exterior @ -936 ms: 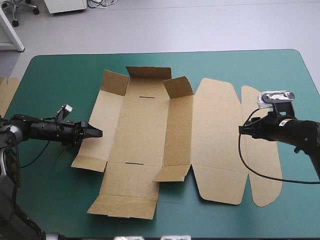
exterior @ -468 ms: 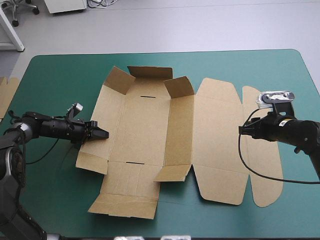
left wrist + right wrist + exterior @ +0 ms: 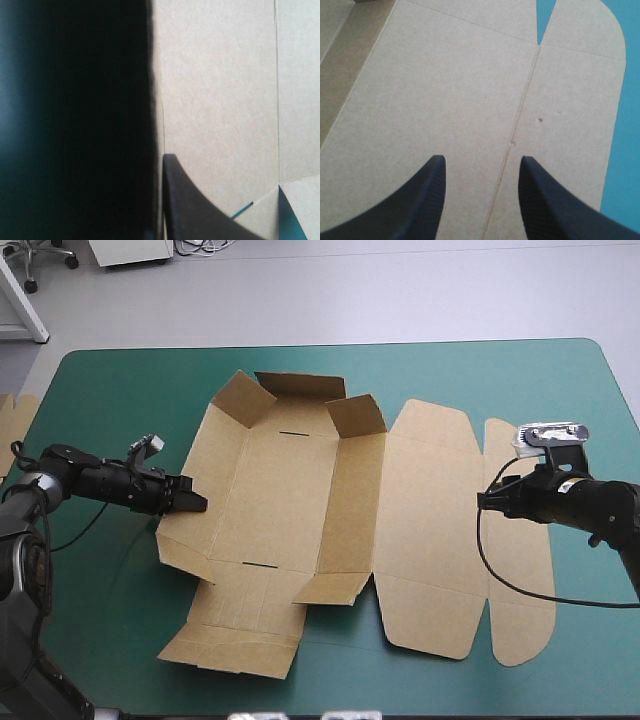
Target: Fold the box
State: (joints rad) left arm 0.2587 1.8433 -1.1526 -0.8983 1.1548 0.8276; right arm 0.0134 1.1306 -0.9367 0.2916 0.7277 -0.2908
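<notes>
The box (image 3: 290, 490) lies opened out across the table's middle, mostly flat, w/ its lid panel (image 3: 430, 530) and rounded tuck flap (image 3: 522, 560) stretched toward the right side. The left gripper (image 3: 192, 503) comes in low from the left and meets the left wall (image 3: 218, 465) about mid-length. In its wrist view 1 black finger (image 3: 200, 215) lies on the board (image 3: 220, 100), the sheet's edge runs up beside it, and a dark mass sits on the other side, prob. the 2nd finger close to the lens. So I read it as pinched onto that wall. A mid-wall grip prob. serves to swing the wall up about its crease w/o twisting it. The right gripper (image 3: 481, 160) is about half open, holding nothing, poised over the crease btwn lid and tuck flap (image 3: 580, 90). It hovers well above the board, not pinning the sheet. At the far end 3 parts are partly raised: the corner flap (image 3: 240, 400), the back wall (image 3: 298, 385) and the inner flap (image 3: 355, 415). The near flap (image 3: 235, 635) lies flat, its edge near the table's near edge, so little slack there. The teal-green cover (image 3: 120, 390) is bare left of the box, along the far edge and right of the tuck flap, giving both arms room to swing. Spare board (image 3: 12, 425) pokes in at the left edge, well apart from the work.
</notes>
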